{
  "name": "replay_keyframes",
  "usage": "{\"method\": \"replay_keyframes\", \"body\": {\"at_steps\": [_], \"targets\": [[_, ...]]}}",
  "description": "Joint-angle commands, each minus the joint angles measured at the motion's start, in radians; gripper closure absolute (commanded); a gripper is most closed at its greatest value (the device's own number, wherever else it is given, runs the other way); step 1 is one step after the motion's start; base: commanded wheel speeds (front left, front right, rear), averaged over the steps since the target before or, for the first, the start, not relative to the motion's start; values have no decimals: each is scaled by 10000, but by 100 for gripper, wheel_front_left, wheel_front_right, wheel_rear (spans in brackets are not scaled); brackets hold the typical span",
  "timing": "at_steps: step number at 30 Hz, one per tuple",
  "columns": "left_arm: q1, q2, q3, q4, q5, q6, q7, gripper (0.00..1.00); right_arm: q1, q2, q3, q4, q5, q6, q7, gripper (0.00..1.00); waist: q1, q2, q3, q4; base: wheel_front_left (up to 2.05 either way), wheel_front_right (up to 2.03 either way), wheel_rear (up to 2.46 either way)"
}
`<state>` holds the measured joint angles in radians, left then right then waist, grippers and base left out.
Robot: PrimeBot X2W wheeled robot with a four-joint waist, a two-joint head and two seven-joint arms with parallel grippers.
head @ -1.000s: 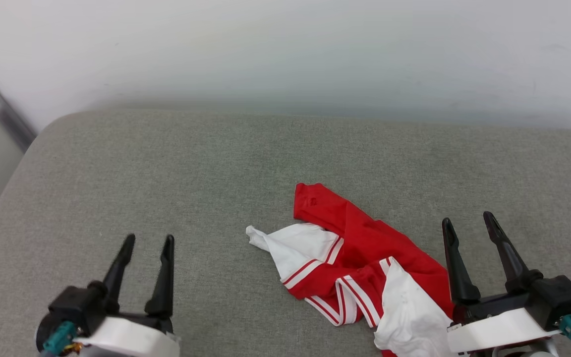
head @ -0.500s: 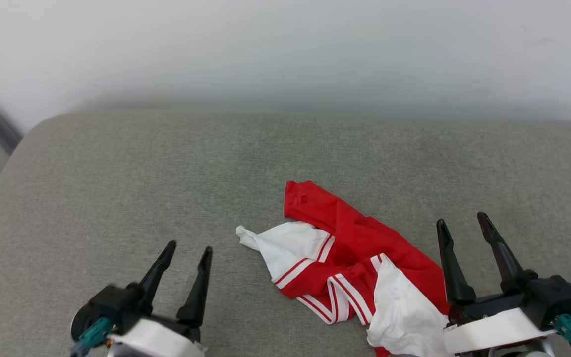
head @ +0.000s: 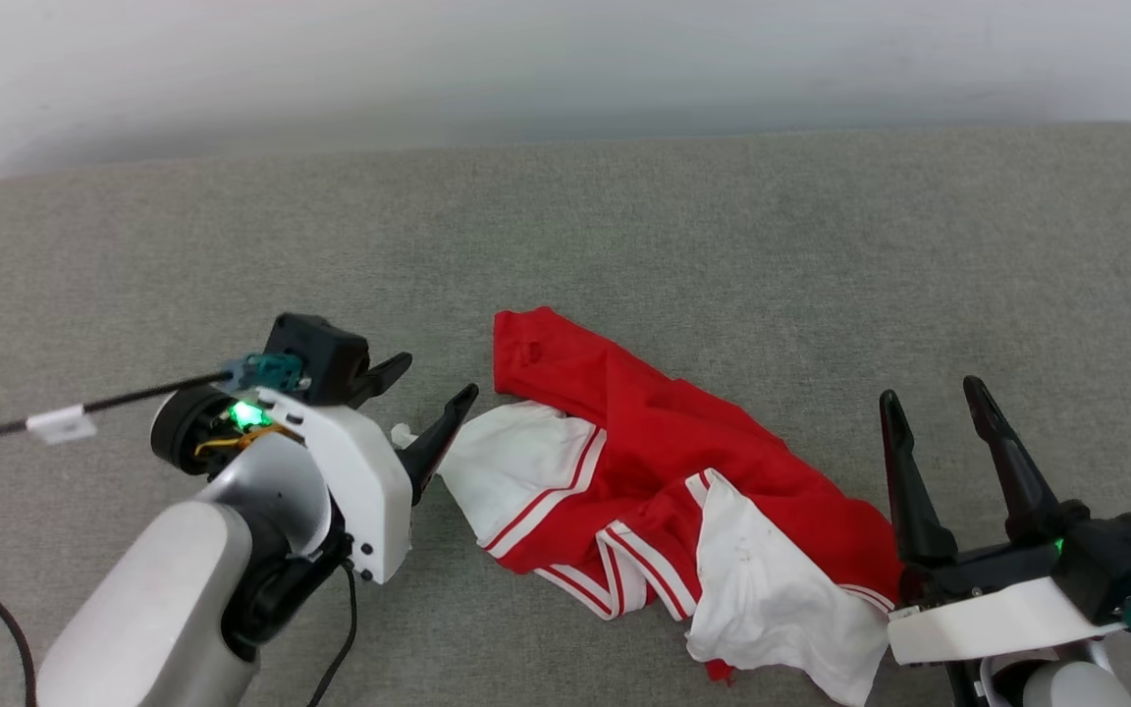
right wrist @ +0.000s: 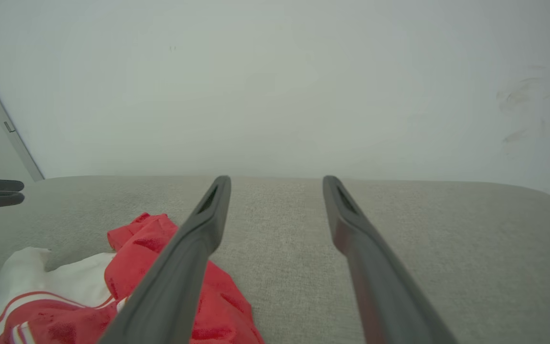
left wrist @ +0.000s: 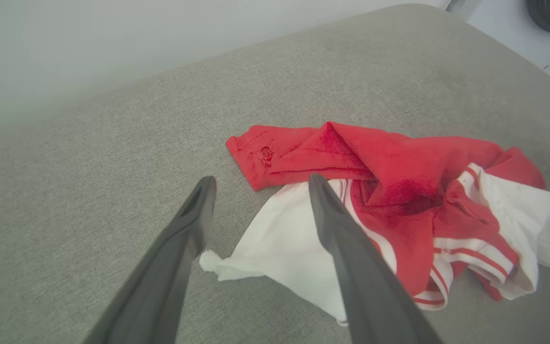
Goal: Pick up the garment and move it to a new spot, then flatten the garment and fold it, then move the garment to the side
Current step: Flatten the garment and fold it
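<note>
Left gripper [head: 438,376], jaws apart and empty, hangs by the white corner of the crumpled red sleeveless jersey [head: 664,442] on the grey fabric cushion [head: 723,245]; my pinch may snag upholstery or slip.

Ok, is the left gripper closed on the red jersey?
No, the left gripper stands open, jaws wide apart near the white corner of the jersey, no cloth pinched between them.

Your garment [head: 664,462] lies crumpled at lower centre of the head view, red with white lining and striped trim showing.
</note>
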<state>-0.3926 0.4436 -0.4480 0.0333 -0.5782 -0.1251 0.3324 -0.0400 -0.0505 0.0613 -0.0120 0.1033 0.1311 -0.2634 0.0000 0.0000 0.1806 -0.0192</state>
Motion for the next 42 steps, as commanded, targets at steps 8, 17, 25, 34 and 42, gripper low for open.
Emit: {"method": "replay_keyframes", "body": {"at_steps": [8,17,25,34,42], "targets": [[-1608,754,-904,387,-1407,-48,3729,0,-493,5,-22,-202,261,-7,-20,0,0,0,929,-524,0,0,0],[-1689,1293,-2017,996,-1385,-53,4787,0,-690,5,48,-180,390,-7,-20,0,0,0,1582,-768,0,0,0],[-1062,1351,-3245,1405,-1158,-57,4499,100,-815,5,46,-140,349,-7,-20,0,0,0,1754,-801,0,0,0],[-1012,1270,-2524,1744,-542,557,2132,100,-502,8,-48,-18,-9,-7,-20,0,0,0,996,-196,0,0,0],[435,1672,-1348,1142,-993,1652,267,100,-65,4,-119,87,-133,-7,-20,0,0,0,95,570,0,0,0]]}}
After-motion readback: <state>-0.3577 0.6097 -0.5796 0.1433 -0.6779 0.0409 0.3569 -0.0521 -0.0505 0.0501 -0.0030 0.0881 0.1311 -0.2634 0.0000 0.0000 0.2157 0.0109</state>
